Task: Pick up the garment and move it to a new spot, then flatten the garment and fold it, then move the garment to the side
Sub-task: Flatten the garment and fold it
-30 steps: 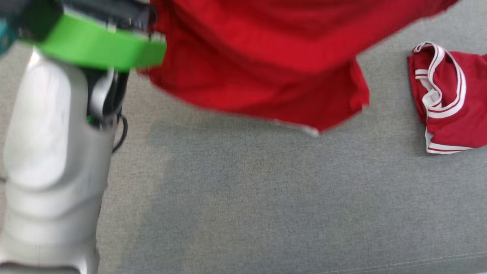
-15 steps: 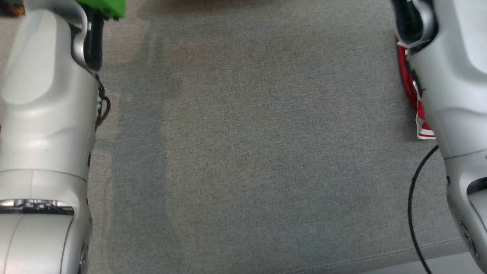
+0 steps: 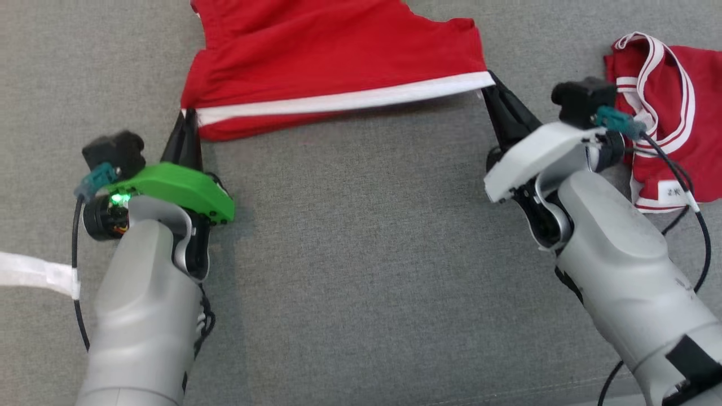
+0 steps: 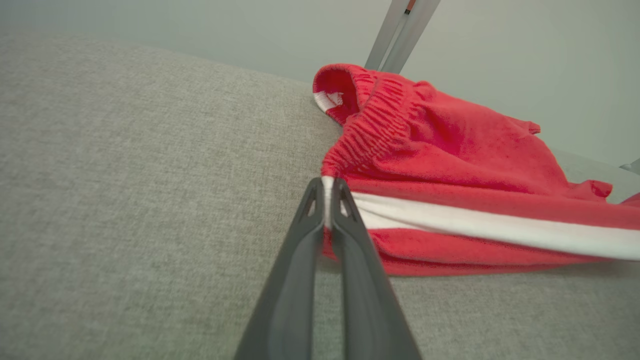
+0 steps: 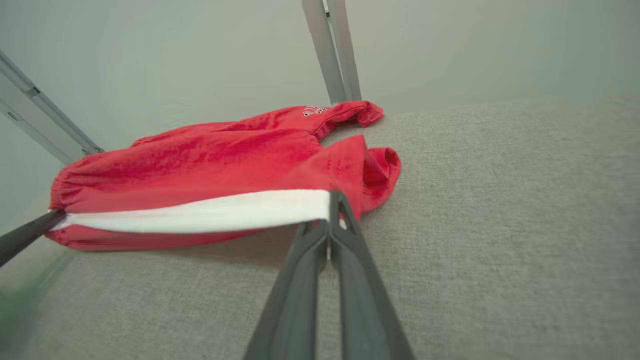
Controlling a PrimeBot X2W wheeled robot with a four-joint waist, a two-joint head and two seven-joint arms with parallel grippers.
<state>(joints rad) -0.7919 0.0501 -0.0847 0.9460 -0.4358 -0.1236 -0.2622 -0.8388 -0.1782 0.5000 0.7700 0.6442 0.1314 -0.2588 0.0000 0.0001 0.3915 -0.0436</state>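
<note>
The grey fabric-covered table (image 3: 361,270) is carrying everything here. The red shorts (image 3: 333,51) are lying toward the far edge of the table, about in the middle between its left and right sides. Their near edge, with a white side stripe (image 3: 338,101), is being stretched into a straight line, and in the right wrist view this edge is hanging a little above the table. In the left wrist view the gathered elastic waistband (image 4: 370,125) is showing just beyond the left end of the stripe.

The two pale arms are reaching forward from the near edge, the left arm (image 3: 141,316) with a green housing (image 3: 175,189) at its wrist, the right arm (image 3: 620,265) with a white one.

A second red garment with white striped trim (image 3: 694,141) is lying folded toward the right side of the table, just beside the right wrist.

The left pincer (image 3: 186,121) is clenched on the left end of the white stripe. The right pincer (image 3: 493,84) is clenched on the right end.

A white strip (image 3: 28,273) is attached to the left arm's cable.
</note>
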